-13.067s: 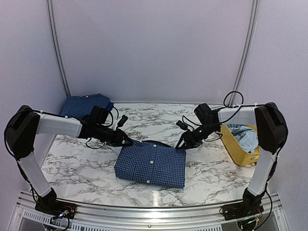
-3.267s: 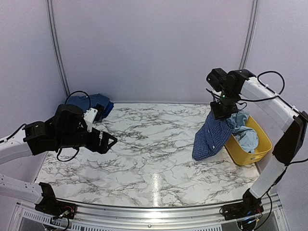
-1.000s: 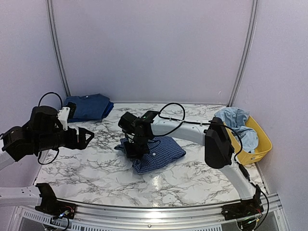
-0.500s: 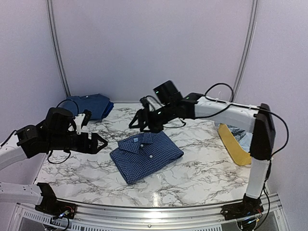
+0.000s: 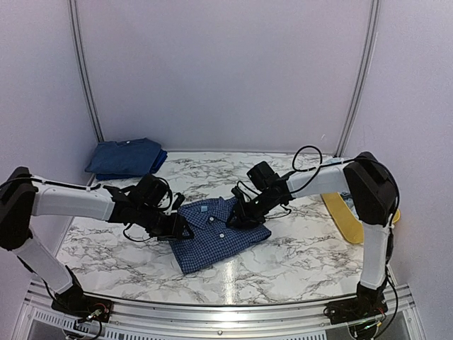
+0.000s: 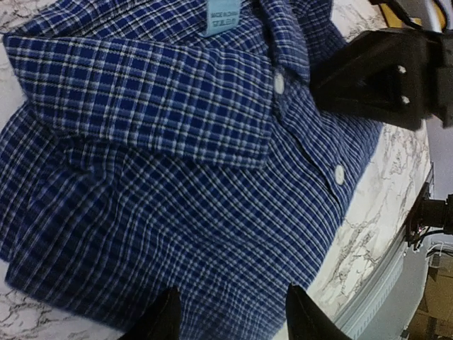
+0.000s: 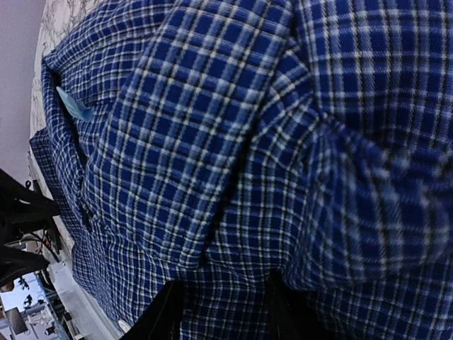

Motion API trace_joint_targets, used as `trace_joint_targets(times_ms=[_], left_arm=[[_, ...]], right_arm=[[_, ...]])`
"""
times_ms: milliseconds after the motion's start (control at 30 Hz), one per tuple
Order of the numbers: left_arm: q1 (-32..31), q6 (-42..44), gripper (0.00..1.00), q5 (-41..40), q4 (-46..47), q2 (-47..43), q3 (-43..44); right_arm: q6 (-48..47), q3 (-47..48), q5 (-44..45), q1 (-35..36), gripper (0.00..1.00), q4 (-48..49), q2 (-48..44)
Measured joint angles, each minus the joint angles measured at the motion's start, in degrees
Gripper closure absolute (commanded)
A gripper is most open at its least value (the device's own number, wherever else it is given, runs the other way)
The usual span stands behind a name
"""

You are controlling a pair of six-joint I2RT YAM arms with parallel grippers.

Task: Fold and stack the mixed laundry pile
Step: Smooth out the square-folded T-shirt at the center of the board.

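The navy small-check button-up shirt (image 5: 221, 234) lies folded on the marble table, collar toward the back. It fills the left wrist view (image 6: 177, 163) and the right wrist view (image 7: 233, 142). My left gripper (image 5: 181, 228) is at the shirt's left edge, open, its fingertips (image 6: 167, 320) apart over the cloth. My right gripper (image 5: 238, 214) is on the shirt beside the right side of its collar, open, its fingers down on the fabric (image 7: 223, 312). It also shows in the left wrist view (image 6: 382, 71). A solid dark-blue piece (image 5: 127, 156) lies folded at the back left. The light-blue T-shirt is hidden.
The yellow plastic tub (image 5: 345, 218) stands at the right edge of the table, mostly hidden behind my right arm. The table's metal front rail (image 5: 212, 315) runs along the near edge.
Both grippers have come down to the shirt. The right one moved from behind the shirt to the right side of its collar, the left one moved right to its left edge. The shirt shifted slightly.
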Motion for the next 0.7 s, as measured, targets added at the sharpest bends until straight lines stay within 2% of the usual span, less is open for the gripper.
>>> trace_joint_targets(times_ms=[167,300,400,567,700], left_arm=[[2.49,-0.7,0.58,0.94,1.88,7.19,1.31],[6.12,0.26,0.52,1.84,1.77,7.96,1.31],[7.41,2.19,0.5,2.49,0.98,5.81,1.31],[11.26,3.98,0.49,3.5,0.09,-2.23,1.33],[15.1,5.22,0.5,2.99,-0.26,-3.17,1.88]], right_arm=[[0.94,-4.59,-0.22,3.54,0.57,2.58,-3.28],[2.54,-7.96,-0.33,9.38,0.55,2.84,-6.78],[3.08,-9.7,-0.17,10.84,0.54,2.45,-11.52],[1.95,-10.75,3.13,4.61,0.56,1.07,-22.64],[-0.13,-10.88,6.49,-1.09,0.54,-0.5,-24.52]])
